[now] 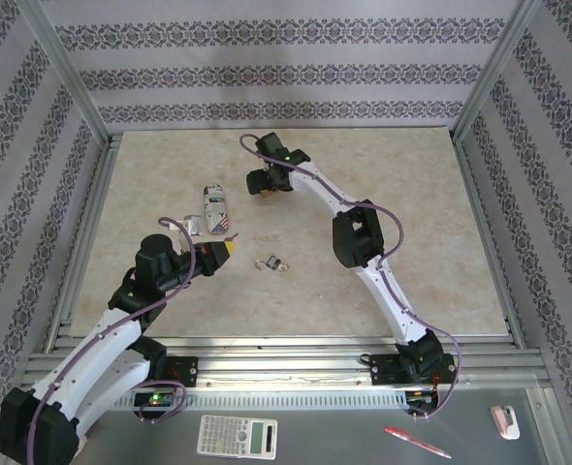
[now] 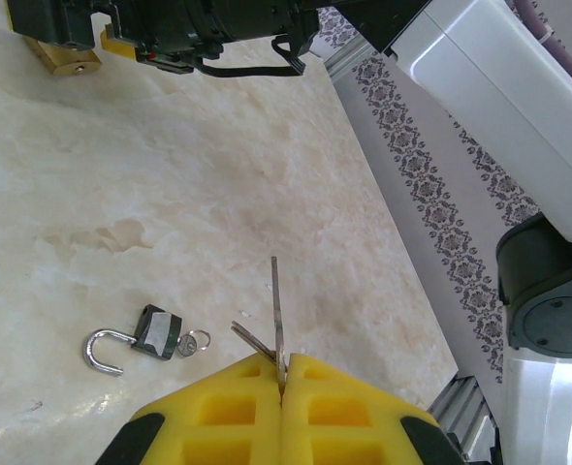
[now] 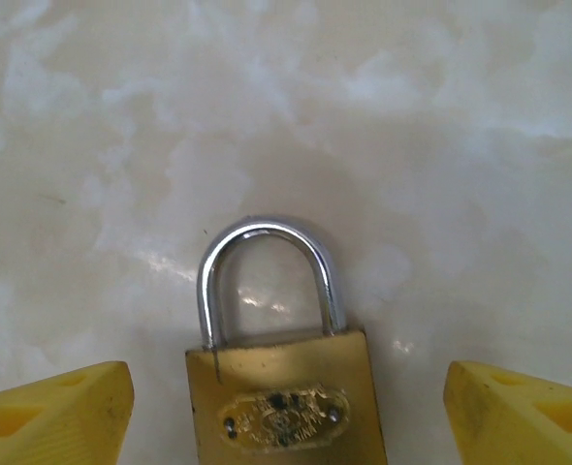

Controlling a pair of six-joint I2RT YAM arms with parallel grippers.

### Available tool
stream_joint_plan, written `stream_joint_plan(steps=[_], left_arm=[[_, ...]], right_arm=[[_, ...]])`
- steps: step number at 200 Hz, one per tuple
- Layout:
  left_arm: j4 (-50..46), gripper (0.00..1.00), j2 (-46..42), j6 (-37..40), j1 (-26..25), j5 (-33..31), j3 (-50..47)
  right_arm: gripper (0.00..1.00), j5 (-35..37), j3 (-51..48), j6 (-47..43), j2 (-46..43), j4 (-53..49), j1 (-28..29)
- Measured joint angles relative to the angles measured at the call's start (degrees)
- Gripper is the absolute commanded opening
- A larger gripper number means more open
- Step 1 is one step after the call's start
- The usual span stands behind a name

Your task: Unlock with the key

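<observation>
My left gripper (image 2: 284,363) is shut on the key (image 2: 275,308), a thin pale-metal blade that sticks straight out from between the yellow fingers. A second thin blade (image 2: 251,340) angles off beside it. In the top view this gripper (image 1: 230,247) hovers left of a small dark-grey padlock (image 1: 274,263), which lies flat with its shackle swung open (image 2: 156,332). My right gripper (image 3: 286,380) is open and low over the table at the far middle (image 1: 264,184). The brass padlock (image 3: 284,407) lies between its yellow fingertips (image 3: 68,407), with a gap on each side and its shackle closed.
A silver-and-white cylindrical object (image 1: 213,205) and a small pale piece (image 1: 191,225) lie behind the left gripper. Metal rails (image 1: 286,360) edge the table's near side. A calculator (image 1: 237,436), a red pen (image 1: 417,443) and a pink item (image 1: 504,420) lie on the shelf below.
</observation>
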Motion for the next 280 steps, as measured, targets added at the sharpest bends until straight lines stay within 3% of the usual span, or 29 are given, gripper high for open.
stream_joint_plan(steps=[97, 192, 211, 241, 280], left_arm=[[-0.83, 0.00, -0.63, -0.39, 0.00, 0.00, 0.90], [-2.62, 0.00, -3.43, -1.07, 0.00, -0.02, 0.96], [-4.04, 0.00, -4.92, -1.09, 0.00, -0.17, 0.96], [-6.80, 0.00, -8.11, -1.27, 0.02, -0.92, 0.96], [-8.79, 0.00, -10.14, -1.49, 0.04, -1.27, 0.98]], right_arm=[[0.73, 0.92, 7.74, 0.63, 4.17, -7.54, 0.00], [0.32, 0.33, 7.34, 2.38, 3.96, -8.44, -0.02], [0.28, 0.31, 0.26, 4.24, 0.39, -4.68, -0.02], [0.22, 0.66, -23.12, 9.99, -12.20, 5.25, -0.24], [0.20, 2.47, -47.54, 20.70, -28.06, 7.37, -2.14]])
